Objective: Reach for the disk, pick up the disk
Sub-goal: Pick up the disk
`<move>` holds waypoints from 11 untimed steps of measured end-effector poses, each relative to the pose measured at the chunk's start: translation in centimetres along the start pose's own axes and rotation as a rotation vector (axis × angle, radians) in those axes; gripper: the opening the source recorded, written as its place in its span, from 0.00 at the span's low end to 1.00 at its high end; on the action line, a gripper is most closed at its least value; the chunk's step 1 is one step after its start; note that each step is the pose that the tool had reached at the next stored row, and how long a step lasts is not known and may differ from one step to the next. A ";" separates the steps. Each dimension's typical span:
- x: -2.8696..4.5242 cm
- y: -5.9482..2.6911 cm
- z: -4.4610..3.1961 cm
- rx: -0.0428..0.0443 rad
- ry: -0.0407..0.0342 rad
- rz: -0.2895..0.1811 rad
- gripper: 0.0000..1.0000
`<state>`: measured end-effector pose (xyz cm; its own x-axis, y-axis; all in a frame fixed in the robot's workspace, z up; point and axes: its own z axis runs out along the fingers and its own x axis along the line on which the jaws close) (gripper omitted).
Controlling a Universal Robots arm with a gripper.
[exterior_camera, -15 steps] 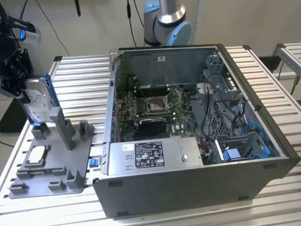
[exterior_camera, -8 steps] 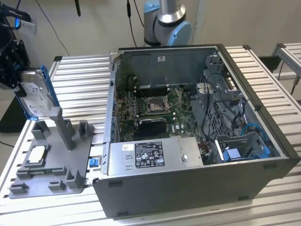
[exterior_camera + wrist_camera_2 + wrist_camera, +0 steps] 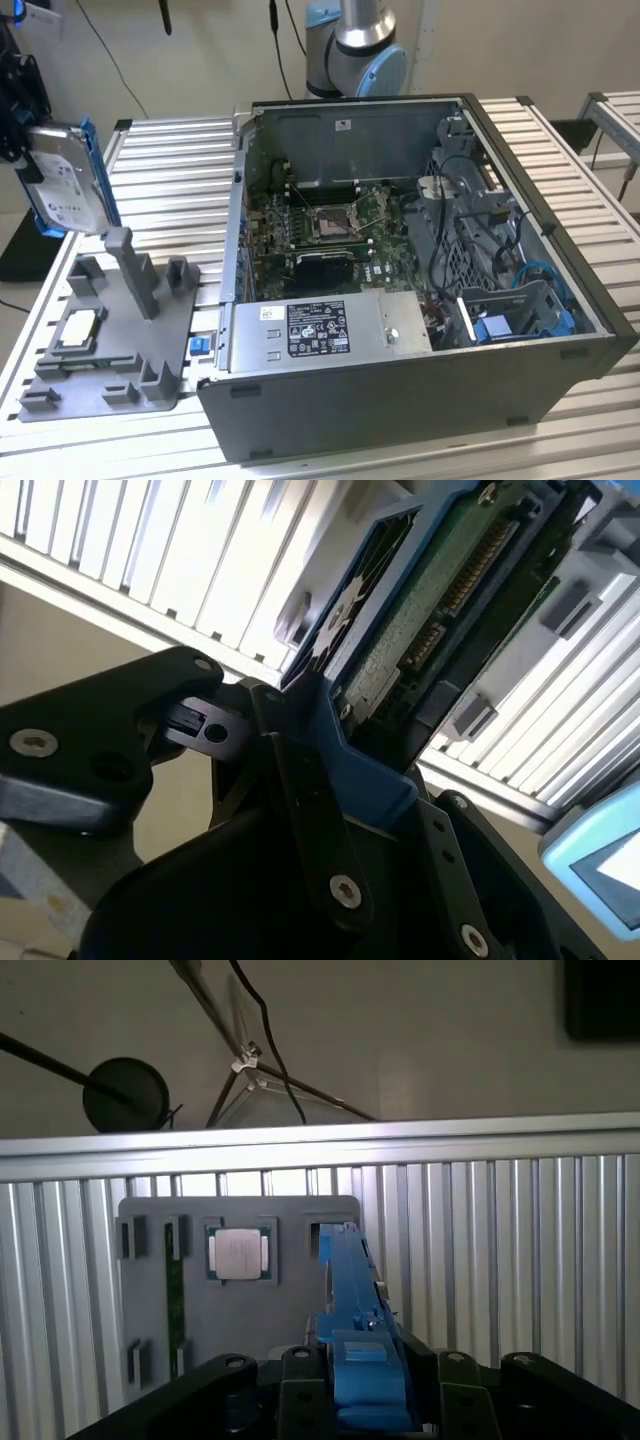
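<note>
Flat silver-grey metal disk (image 3: 62, 180), white label on face, blue plastic frame round edges: held aloft, tilted, above matte grey plastic fixture tray (image 3: 110, 375) and apart from it.

Black gripper (image 3: 20, 140) clamped on disk at blue-framed end. Rigid frame likely gives firm purchase and spares green circuit board (image 3: 420, 630) on underside, bare in second wrist view.

Tray: upright posts, slots, small square silver chip (image 3: 78, 330) seated in pocket.

Ribbed aluminium bench (image 3: 170, 170) beneath. Open dark-grey computer case (image 3: 400, 400) at exterior view's right.
</note>
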<state>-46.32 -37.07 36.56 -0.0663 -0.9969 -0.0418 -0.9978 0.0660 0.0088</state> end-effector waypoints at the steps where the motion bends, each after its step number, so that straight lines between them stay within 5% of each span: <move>1: -0.01 0.00 -0.31 0.0001 0.0000 0.000 0.00; 11: -0.12 0.03 -2.98 0.0002 -0.0002 0.000 0.00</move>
<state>-46.32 -37.07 39.55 -0.0662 -0.9969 -0.0420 -0.9978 0.0659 0.0086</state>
